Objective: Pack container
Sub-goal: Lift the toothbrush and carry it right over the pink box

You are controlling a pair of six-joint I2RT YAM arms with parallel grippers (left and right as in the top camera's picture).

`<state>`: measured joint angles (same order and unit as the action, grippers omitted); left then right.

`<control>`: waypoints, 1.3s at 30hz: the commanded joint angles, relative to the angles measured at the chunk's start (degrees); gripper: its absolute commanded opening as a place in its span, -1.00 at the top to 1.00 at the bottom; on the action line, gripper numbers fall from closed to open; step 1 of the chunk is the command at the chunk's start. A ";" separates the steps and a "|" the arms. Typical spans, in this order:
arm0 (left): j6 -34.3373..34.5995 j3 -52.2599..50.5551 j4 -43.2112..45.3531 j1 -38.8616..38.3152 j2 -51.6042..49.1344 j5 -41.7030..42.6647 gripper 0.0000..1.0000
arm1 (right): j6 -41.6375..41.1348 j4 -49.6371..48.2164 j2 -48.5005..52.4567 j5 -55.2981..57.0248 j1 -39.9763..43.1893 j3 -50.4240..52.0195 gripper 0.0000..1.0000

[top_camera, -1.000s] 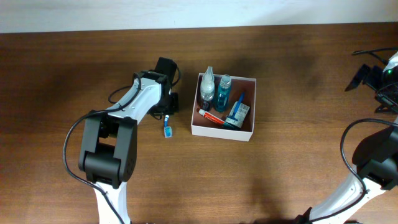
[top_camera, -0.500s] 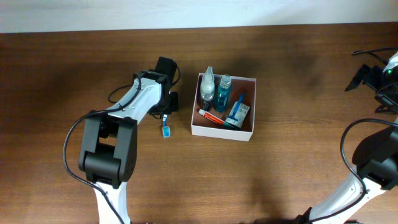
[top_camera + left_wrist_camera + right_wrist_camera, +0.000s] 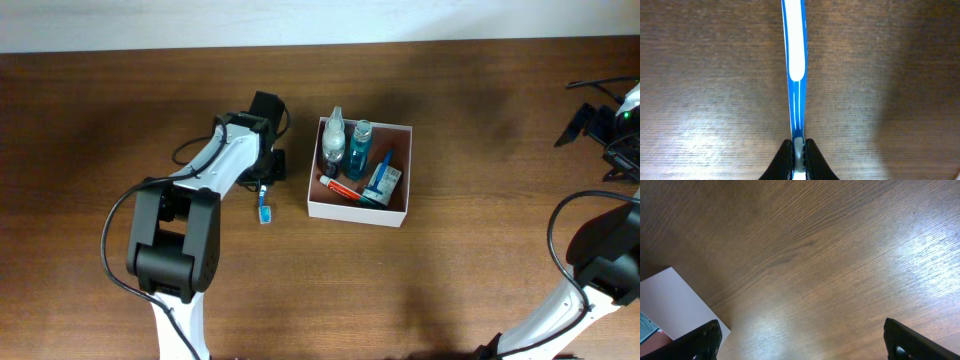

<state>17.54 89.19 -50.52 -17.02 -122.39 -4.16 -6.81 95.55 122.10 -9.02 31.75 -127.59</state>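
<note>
A blue-and-white toothbrush (image 3: pixel 796 55) lies lengthwise on the wooden table, left of the container (image 3: pixel 356 213). My left gripper (image 3: pixel 798 150) is shut on the toothbrush's handle end, and in the overhead view the toothbrush (image 3: pixel 264 207) sticks out below that gripper (image 3: pixel 266 184). The container is a square white-walled box holding two bottles (image 3: pixel 346 146), a red tube (image 3: pixel 341 188) and a green-and-white carton (image 3: pixel 384 181). My right gripper (image 3: pixel 802 345) stands open over bare wood at the far right, with nothing between its fingers. A white corner of the container (image 3: pixel 670 300) shows at the left of the right wrist view.
The left arm (image 3: pixel 215 165) reaches from the lower left toward the container. The right arm (image 3: pixel 595 260) and dark cabling (image 3: pixel 595 120) sit at the table's right edge. A pale wall runs along the table's far edge.
My left gripper's jaws have shut on the toothbrush handle, and the toothbrush has shifted slightly left. The right arm has not moved.
</note>
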 commanded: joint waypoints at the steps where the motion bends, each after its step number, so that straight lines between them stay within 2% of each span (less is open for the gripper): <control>1: -1.36 4.50 -2.08 0.28 -0.28 -0.85 0.99 | 0.55 -0.24 -0.09 0.50 0.15 0.20 -0.98; 8: -4.20 17.27 -10.64 0.28 0.44 -0.87 0.98 | 0.55 -0.24 -0.09 0.50 0.15 0.20 -0.98; 17: -4.33 44.98 -29.46 0.28 0.61 -0.57 0.97 | 0.55 -0.22 -0.09 0.50 0.15 0.20 -0.98; 24: -4.35 61.86 -37.77 -2.67 0.61 4.04 0.96 | 0.55 -0.24 -0.09 0.50 0.15 0.20 -0.99; 28: -4.42 64.92 -38.71 -7.04 0.61 4.00 0.95 | 0.55 -0.22 -0.09 0.50 0.15 0.20 -0.98; 39: -14.03 64.70 -37.86 -20.09 0.57 3.78 0.95 | 0.55 -0.22 -0.09 0.50 0.15 0.20 -0.98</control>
<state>7.40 153.34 -88.68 -35.38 -122.37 -0.75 -6.81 95.55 122.10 -9.02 31.75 -127.59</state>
